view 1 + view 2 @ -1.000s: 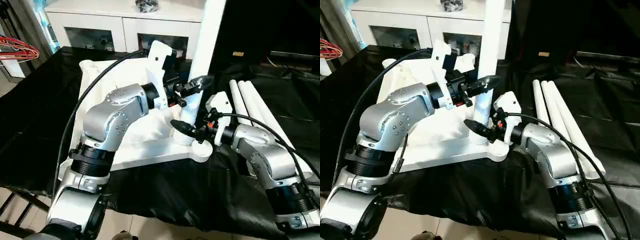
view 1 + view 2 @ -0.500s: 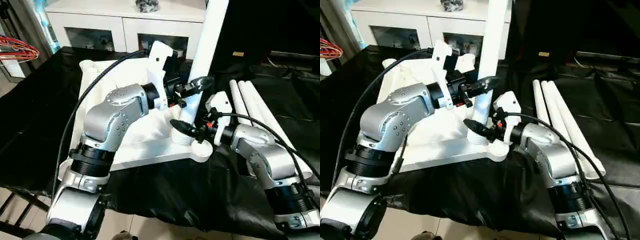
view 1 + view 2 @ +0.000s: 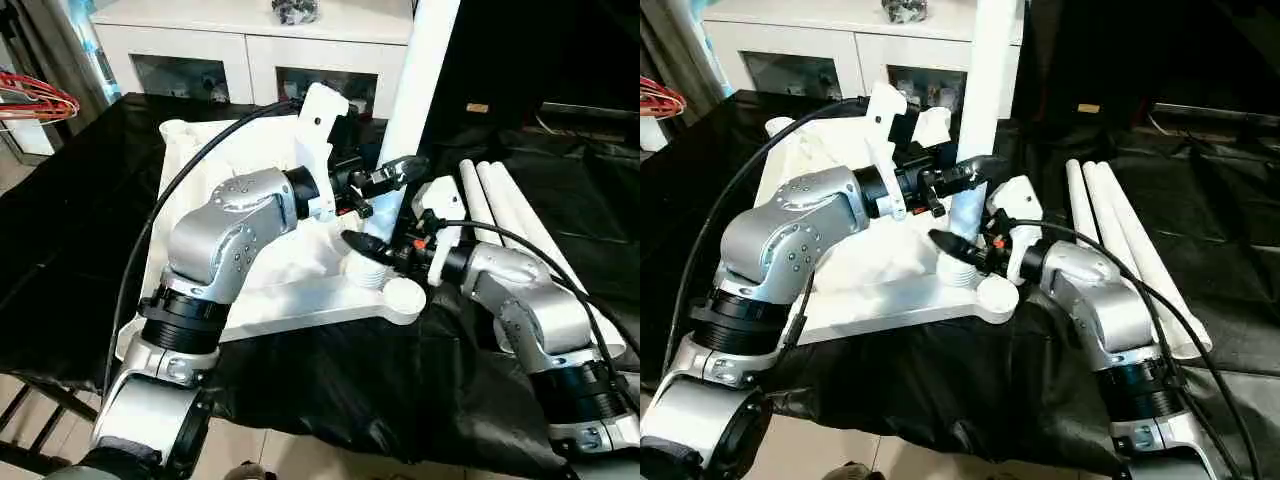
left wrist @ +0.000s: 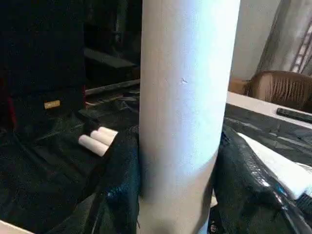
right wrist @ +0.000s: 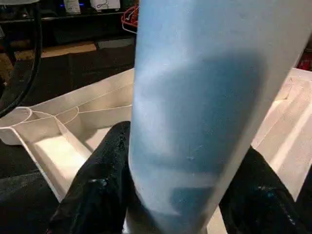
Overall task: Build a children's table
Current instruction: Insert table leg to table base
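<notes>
**A:** What is the left gripper (image 3: 392,172) doing?

**B:** It is holding the leg (image 3: 415,95) that is standing up. In its wrist view, a black finger (image 4: 122,185) is sitting on each side of the tube, so it is gripping it.

**A:** And where is the top (image 3: 240,150)?

**B:** It is lying upside down on the black cloth (image 3: 70,250). The leg is going into the near corner socket (image 3: 375,272).

**A:** What about the right gripper (image 3: 962,247)?

**B:** It is reaching around the leg lower down, just above the socket. Its fingers (image 5: 100,195) are sitting close on both sides, but I cannot tell if they are squeezing yet.

**A:** Is the leg hard to hold?

**B:** I think it is light and stiff, but smooth and round, so it may be slipping or turning. Holding it low, near the socket, looks best for pushing.

**A:** And on the right?

**B:** Three more legs (image 3: 505,215) are lying side by side, waiting.
</notes>
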Robot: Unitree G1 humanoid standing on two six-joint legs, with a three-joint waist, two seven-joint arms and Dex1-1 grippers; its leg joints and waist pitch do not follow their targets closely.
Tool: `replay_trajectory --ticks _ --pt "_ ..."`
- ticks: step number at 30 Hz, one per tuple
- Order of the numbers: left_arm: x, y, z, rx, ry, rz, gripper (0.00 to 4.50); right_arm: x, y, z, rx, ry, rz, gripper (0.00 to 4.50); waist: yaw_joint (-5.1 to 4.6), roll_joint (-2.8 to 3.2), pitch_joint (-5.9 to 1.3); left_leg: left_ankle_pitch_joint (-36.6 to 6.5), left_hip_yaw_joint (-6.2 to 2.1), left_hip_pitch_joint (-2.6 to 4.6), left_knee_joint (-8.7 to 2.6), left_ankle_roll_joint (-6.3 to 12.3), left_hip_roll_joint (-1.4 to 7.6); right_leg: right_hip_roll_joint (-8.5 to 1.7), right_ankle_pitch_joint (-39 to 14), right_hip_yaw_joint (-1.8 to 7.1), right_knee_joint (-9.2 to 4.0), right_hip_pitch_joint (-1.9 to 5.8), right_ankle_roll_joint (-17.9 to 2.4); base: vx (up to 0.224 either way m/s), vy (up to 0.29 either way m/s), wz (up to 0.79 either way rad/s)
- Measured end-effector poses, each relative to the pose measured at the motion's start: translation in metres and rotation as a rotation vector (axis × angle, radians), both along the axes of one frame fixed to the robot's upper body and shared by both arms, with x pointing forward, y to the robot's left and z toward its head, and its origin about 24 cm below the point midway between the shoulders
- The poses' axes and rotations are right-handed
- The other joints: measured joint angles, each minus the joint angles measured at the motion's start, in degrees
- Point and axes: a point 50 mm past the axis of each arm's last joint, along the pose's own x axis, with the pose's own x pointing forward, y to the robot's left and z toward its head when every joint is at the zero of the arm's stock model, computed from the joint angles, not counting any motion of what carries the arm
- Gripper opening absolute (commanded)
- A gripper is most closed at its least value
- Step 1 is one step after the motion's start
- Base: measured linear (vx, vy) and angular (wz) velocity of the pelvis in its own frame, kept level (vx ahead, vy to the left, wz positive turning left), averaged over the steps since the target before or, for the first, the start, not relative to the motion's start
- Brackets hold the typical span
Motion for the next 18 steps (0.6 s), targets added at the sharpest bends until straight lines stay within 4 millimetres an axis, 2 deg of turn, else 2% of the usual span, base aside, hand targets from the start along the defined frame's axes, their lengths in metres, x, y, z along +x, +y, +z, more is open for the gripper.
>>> replay_trajectory --ticks 18 --pt "-0.0027 -0.0065 -0.0027 0.042 -0.027 -0.030 1.82 -0.0016 -0.0017 -0.0047 -0.036 0.008 0.003 1.93 -0.04 0.00 0.00 0.0 0.00 0.00 0.00 0.00 0.00 0.00 0.0 0.00 0.01 0.00 0.0 0.000 0.000 0.00"
